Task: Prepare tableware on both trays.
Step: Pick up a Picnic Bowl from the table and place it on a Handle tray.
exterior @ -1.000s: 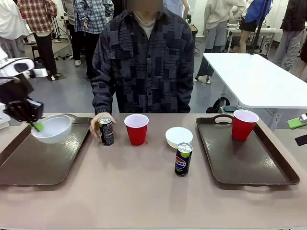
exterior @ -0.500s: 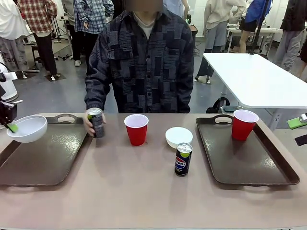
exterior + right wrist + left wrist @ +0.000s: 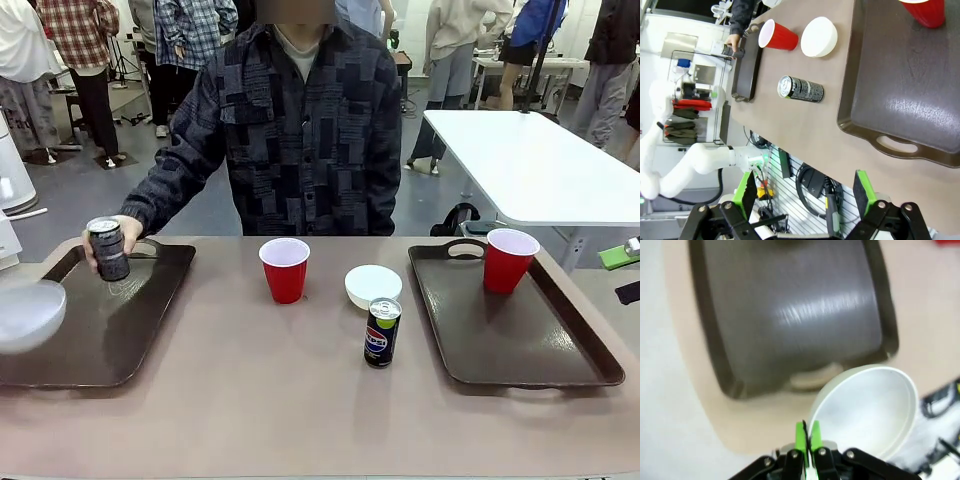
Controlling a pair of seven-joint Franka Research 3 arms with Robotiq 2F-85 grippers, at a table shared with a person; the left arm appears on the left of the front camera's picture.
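While our left pincer (image 3: pixel 807 432) sits clamped on rim of white bowl (image 3: pixel 870 410), bowl hangs at 9 o'clock side of left tray (image 3: pixel 110 330). Our right pincer (image 3: pixel 805 195): jaws apart, empty. At tray's 11 o'clock corner, person's hand (image 3: pixel 132 228) holds black-green can (image 3: pixel 108 250). On surface (image 3: pixel 300 400) between trays we see red cup (image 3: pixel 285 268), second bowl (image 3: pixel 372 285) at its 3 o'clock, Pepsi can (image 3: pixel 381 332) at 6 o'clock of that. On right tray (image 3: pixel 520 340) stands other red cup (image 3: pixel 510 260).

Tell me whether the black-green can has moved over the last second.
Yes. The person's hand has carried the can leftward, away from the red cup in the middle, which stayed put, to the far corner of the left tray.
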